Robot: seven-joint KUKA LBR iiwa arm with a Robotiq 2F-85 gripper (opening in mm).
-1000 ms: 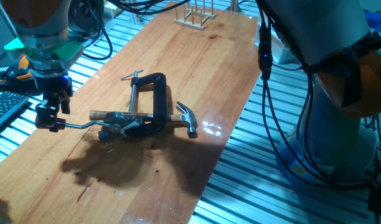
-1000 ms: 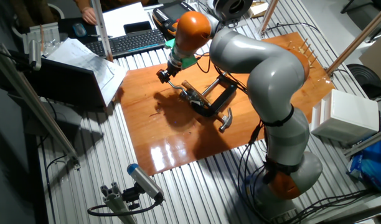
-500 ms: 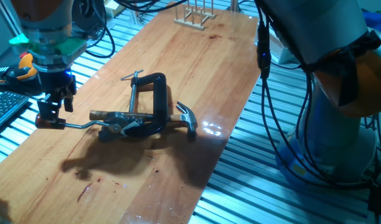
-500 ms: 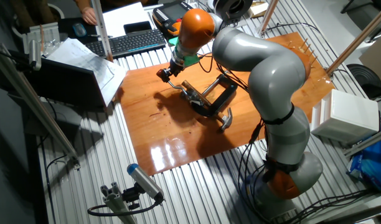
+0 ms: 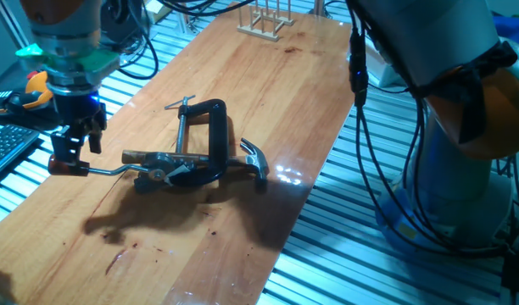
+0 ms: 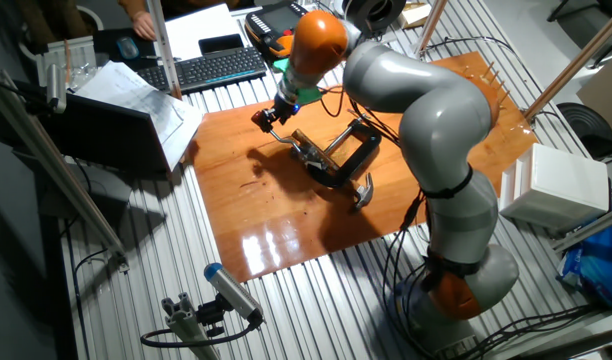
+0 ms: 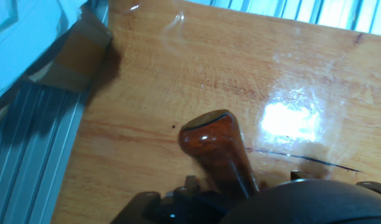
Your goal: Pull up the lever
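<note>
Already the gripper (image 5: 65,161) is open around the knob end of the lever (image 5: 115,170), at about nine o'clock on the wooden table (image 5: 268,93) in one fixed view. Its dark fingers (image 5: 73,148) flank the knob on both sides, and the hand view confirms this: the red-brown wooden knob (image 7: 214,146) juts out from between the black finger bases at the bottom edge, with bare board beyond it.

From the knob the thin silver crank arm runs toward three o'clock and joins a small silver hub (image 5: 160,174). That hub sits against the black C-clamp (image 5: 210,140), whose threaded screw rod (image 5: 181,127) points toward twelve o'clock. A hammer (image 5: 255,163) lies just beside the clamp, its metal head at three o'clock and its wooden handle passing behind the hub.

In the other fixed view the gripper (image 6: 265,117) surrounds the knob at roughly ten o'clock from the clamp (image 6: 341,160), near the board's left edge.

As for progress, I judge the grasp and the pull still to come. The crank arm looks nearly level, well above the table, and the knob's shadow falls well away from it. Most of the upward swing about the hub appears left to do.
</note>
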